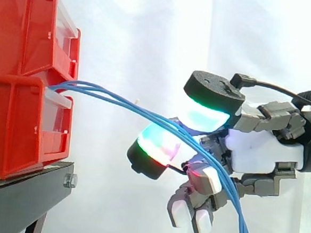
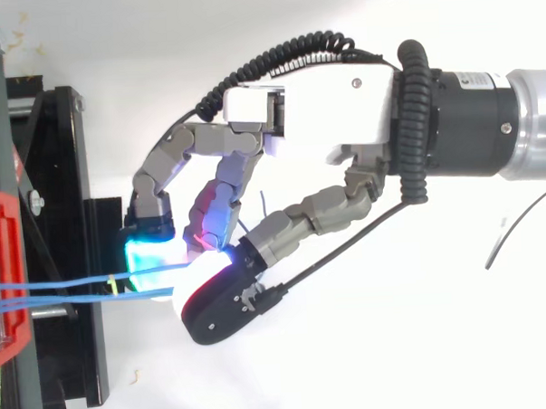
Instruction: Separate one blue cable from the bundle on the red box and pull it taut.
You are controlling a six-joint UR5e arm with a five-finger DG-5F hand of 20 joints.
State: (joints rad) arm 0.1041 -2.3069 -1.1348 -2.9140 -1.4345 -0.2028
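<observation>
Side view: blue cables [image 1: 119, 100] leave red bins [image 1: 16, 123], sag down through hand [image 1: 260, 150]. Glowing pads [image 1: 203, 119] curled round whole bundle. I judge none separated, none taut.

Top view: blue cables [image 2: 69, 301] enter hand [image 2: 323, 103] side by side. Separation and pull left.

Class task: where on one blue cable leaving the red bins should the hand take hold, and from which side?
Pinch one blue cable on its free span just off the red bins, where the strands fan apart. Come in level from the hand's side, one pad above, one below; further along they bunch together.
</observation>
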